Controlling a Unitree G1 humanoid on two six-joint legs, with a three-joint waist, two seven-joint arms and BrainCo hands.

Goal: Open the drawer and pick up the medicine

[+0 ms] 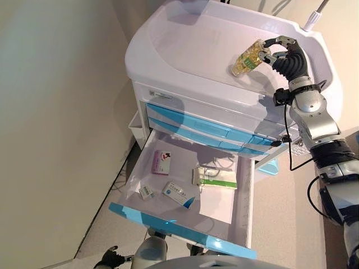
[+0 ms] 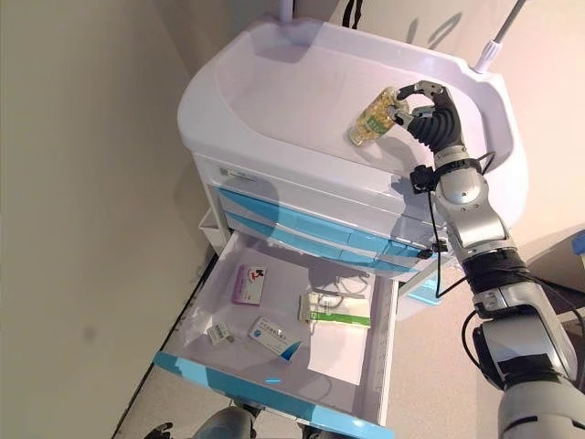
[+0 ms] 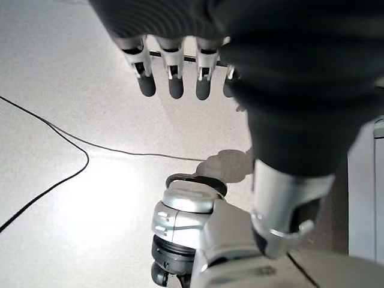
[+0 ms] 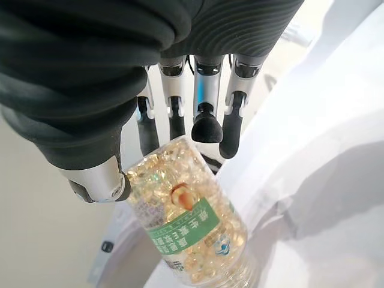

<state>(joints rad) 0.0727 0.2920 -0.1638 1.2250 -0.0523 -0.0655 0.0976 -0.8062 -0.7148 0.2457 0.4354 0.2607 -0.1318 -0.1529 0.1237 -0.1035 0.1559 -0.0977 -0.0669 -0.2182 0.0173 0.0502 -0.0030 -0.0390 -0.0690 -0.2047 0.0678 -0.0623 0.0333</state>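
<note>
The drawer of the white cart is already pulled wide open at the near side. The right hand has the medicine bottle and holds it up over the cart's top tray, far and to the right. So the picking-up step looks nearly done. I think the next move is just to keep the bottle steady and not let it slip.

The right arm reaches up and away from the robot, with the hand bent over the bottle. Its fingers and thumb curl round the bottle's top, and the bottle hangs tilted below them.

The left hand hangs low over the floor, its fingers straight and holding nothing.

Some small boxes and a paper sheet lie in the drawer.
</note>
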